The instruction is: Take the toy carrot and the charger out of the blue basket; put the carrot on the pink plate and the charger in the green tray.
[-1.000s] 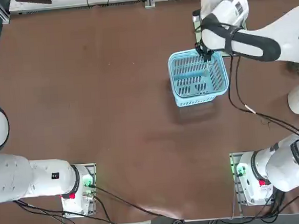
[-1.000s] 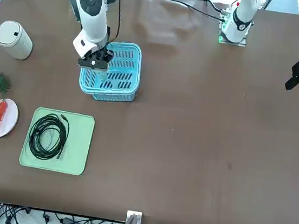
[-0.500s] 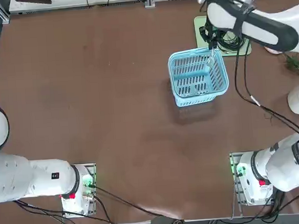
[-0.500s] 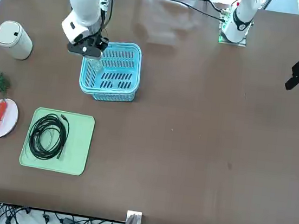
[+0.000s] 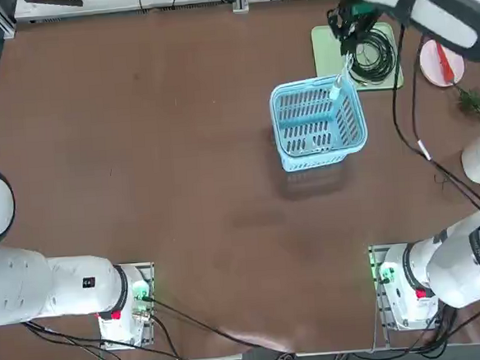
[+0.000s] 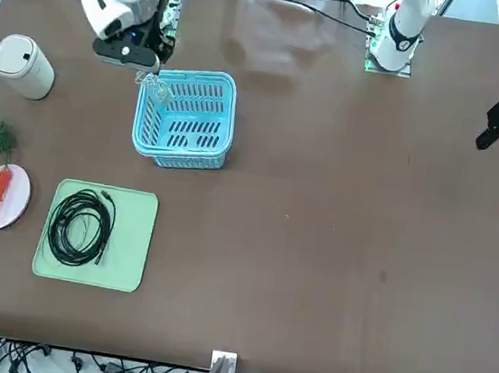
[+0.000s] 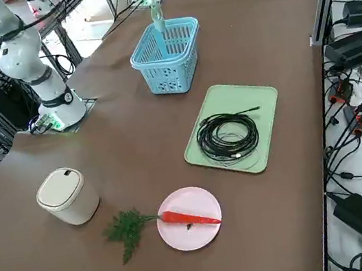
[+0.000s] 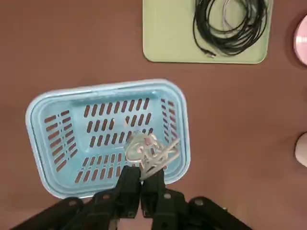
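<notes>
Hanging above the blue basket point(image 8: 108, 134), the right hand point(image 8: 140, 178) is clenched on the charger's point(image 8: 144, 149) pale cord, the bundle dangling over the basket's rim. The toy carrot point(image 7: 189, 218) lies on the pink plate point(image 7: 187, 235), beside the green tray point(image 7: 263, 104) holding a black coiled cable point(image 7: 228, 136).

Your right arm reaches far forward across the table, its wrist raised high and pointing straight down. Your right gripper point(image 8: 140, 184) hangs there with its two fingers point(image 8: 128, 181) pressed close together, a pale coiled cord point(image 8: 149, 149) pinched between the tips.
</notes>
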Controlling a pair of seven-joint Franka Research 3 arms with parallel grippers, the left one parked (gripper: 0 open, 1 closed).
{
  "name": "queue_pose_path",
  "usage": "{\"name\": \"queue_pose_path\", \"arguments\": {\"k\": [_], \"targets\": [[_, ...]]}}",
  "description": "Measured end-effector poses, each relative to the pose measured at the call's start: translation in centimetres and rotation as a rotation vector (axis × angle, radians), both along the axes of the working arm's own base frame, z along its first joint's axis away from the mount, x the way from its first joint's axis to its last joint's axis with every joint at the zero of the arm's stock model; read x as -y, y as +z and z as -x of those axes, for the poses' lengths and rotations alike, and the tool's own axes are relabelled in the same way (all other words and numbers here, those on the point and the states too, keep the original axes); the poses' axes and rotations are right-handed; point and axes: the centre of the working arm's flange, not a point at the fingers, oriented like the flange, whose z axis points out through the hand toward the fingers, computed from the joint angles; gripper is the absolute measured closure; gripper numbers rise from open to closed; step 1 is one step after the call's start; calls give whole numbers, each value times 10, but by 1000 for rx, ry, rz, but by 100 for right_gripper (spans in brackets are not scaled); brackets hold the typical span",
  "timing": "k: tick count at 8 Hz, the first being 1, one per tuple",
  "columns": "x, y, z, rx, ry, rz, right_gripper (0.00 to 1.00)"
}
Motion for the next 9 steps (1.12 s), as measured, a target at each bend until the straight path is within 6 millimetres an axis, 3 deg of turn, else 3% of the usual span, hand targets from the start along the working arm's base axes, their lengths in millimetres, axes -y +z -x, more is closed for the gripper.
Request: {"name": "queue_pose_path", "arguments": {"k": [2, 4, 7, 9], "targets": [[43, 13, -23, 12, -14, -19, 94], [79, 9, -47, 3, -19, -22, 94], [95, 0, -94, 6, -28, -28, 94], [106, -17, -131, -3, -51, -49, 94]]}}
